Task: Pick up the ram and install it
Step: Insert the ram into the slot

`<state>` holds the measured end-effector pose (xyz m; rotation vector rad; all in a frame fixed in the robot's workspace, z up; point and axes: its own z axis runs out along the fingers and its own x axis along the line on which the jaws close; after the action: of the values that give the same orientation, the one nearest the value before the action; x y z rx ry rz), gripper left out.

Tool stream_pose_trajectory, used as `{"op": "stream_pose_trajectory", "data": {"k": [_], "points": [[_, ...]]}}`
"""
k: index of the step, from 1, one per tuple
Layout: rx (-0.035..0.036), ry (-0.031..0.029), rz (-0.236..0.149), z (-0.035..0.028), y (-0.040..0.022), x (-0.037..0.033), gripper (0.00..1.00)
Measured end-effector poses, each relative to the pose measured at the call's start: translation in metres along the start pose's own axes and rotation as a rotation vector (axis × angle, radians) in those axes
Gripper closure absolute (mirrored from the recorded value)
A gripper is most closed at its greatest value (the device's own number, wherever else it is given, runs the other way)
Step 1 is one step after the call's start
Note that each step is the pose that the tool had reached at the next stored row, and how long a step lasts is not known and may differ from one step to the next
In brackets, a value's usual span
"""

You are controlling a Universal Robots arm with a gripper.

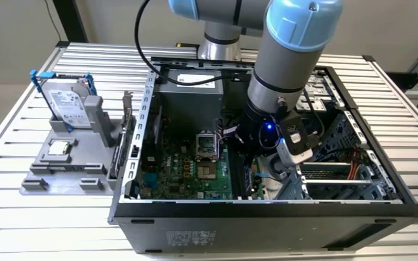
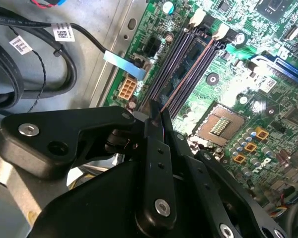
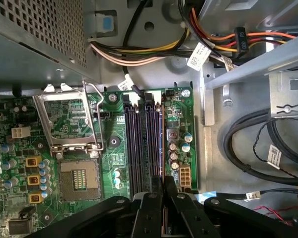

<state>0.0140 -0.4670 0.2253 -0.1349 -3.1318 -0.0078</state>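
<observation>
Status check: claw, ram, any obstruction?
Claw shut on the ram, edge-on over the memory slots. Seated or not, cannot tell. Cables beside the board, apart from slots.

Matt black plastic jaws; glossy green motherboard (image 3: pixel 114 148); ribbed metal table (image 1: pixel 42 217).

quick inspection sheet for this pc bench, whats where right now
surface: slatted metal table, carrying an open computer case
job's things: the ram is seen edge-on, standing along the memory slots on the motherboard
clutter: hard drive upright in a grey fixture, with a small silver chip lying on it, at the exterior view's left of the case
grippers: gripper inside the case, closed on the ram's middle
cables: black cable loops and coloured wires beside the board, apart from the slots
surroundings: pale wall behind the table, another metal frame at the exterior view's right edge
</observation>
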Motion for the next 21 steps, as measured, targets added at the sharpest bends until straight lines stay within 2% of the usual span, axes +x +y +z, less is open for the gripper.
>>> {"op": "stream_pose_trajectory", "data": {"k": [11,21], "points": [[0.0008,0.0000,-0.011,0.0031,0.0012,-0.0016,1.00],[0.0008,0.0000,-0.014,0.0037,0.0011,0.0008,1.00]]}}
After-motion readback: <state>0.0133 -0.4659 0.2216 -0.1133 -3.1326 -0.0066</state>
